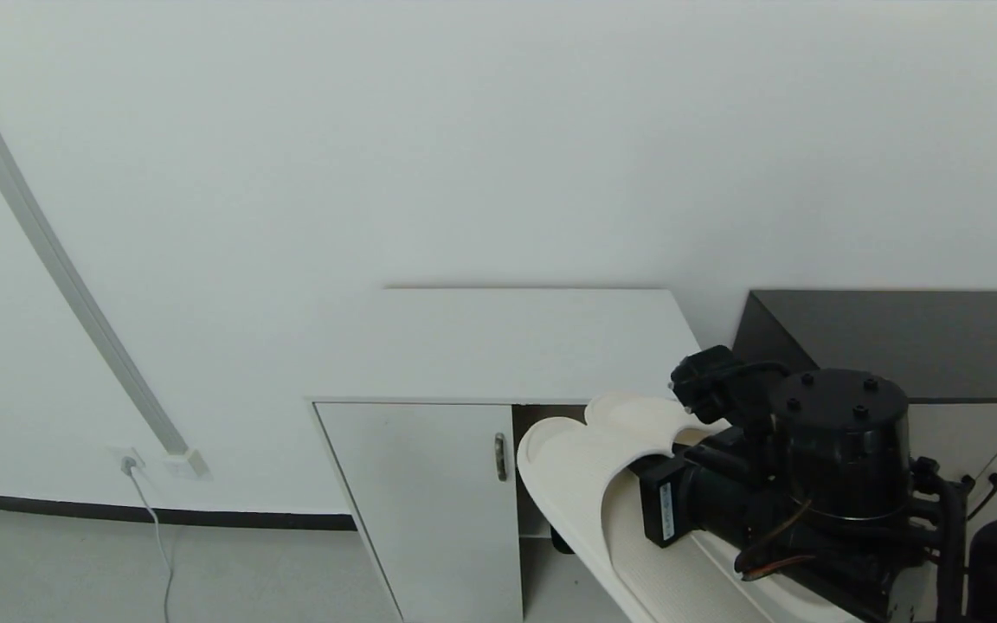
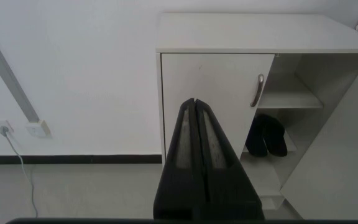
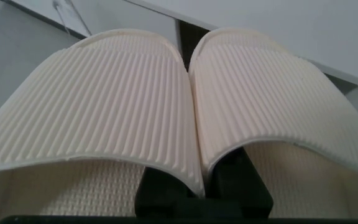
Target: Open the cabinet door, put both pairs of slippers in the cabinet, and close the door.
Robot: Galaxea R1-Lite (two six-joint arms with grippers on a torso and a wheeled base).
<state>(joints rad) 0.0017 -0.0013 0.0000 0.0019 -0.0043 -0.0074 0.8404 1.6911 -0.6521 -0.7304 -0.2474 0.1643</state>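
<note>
Presently, one white cabinet (image 1: 498, 346) is standing against the wall, its left door shut with a metal handle (image 1: 500, 457) and its right half lying open.

The head view is taking in the cabinet top, the right arm and the cream slippers (image 1: 585, 467) held in front of the opening. It is also taking in a dark counter (image 1: 897, 337) beside the cabinet, a wall socket (image 1: 128, 459) and a slanting wall strip (image 1: 48, 251).

The left wrist view is looking into the open half. A shelf (image 2: 291, 99) is dividing it, and a pair of black slippers (image 2: 267, 135) is sitting side by side in the compartment under that shelf. Which way their toes are pointing cannot be told.

The right wrist view is looking along the cream pair at close range, the two ribbed straps touching along their inner edges.

- **Right gripper (image 3: 205, 198):** it is clamping the cream slippers where the inner sides meet, under the straps.
- **Left gripper (image 2: 195, 107):** its fingers are pressing together with nothing between them, out in front of the shut door.
- **Cream slippers:** they are lying sole-down and parallel. Their long axis is running from the arm toward the cabinet, with toes toward the opening and heels back under the wrist.
</note>
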